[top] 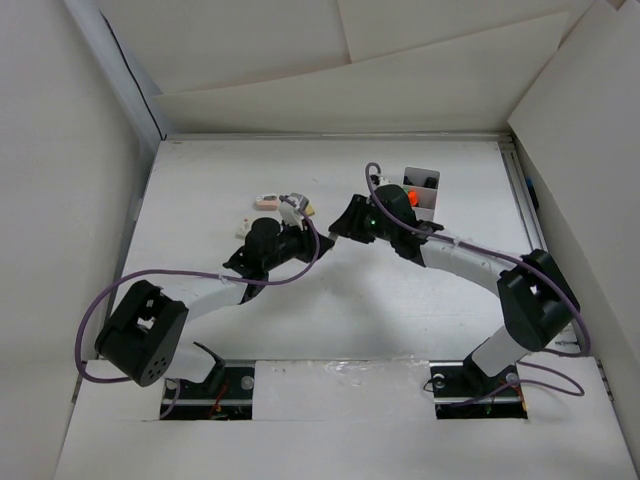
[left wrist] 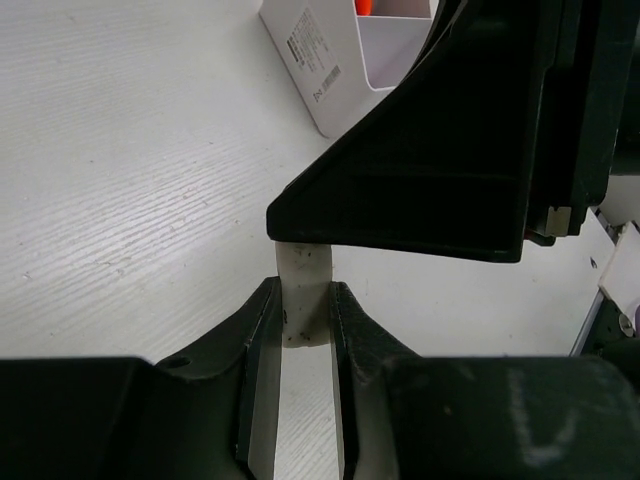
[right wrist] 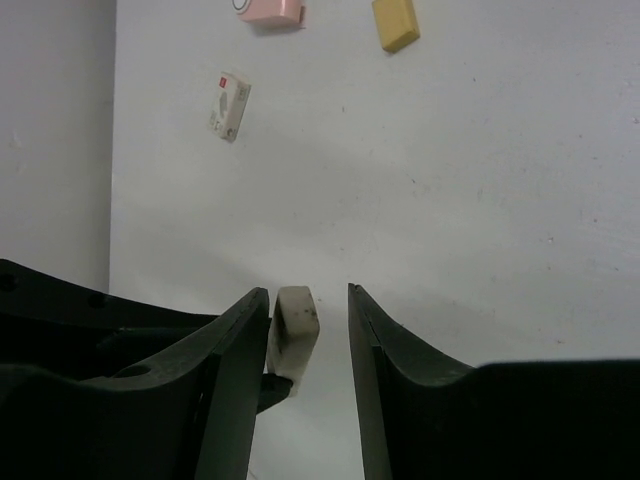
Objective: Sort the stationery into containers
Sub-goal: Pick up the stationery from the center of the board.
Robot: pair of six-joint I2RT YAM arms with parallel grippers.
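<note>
Left tool (left wrist: 303, 300) grips, seemingly, a white eraser (left wrist: 303, 262).

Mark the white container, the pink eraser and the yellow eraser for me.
white container (left wrist: 320, 62), left wrist view, on its labelled outer wall.
pink eraser (right wrist: 272, 11), right wrist view, on its visible face at the frame's top edge.
yellow eraser (right wrist: 396, 24), right wrist view, centre of its top face.

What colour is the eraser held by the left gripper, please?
Cream eraser with dark specks; left wrist view.
</note>
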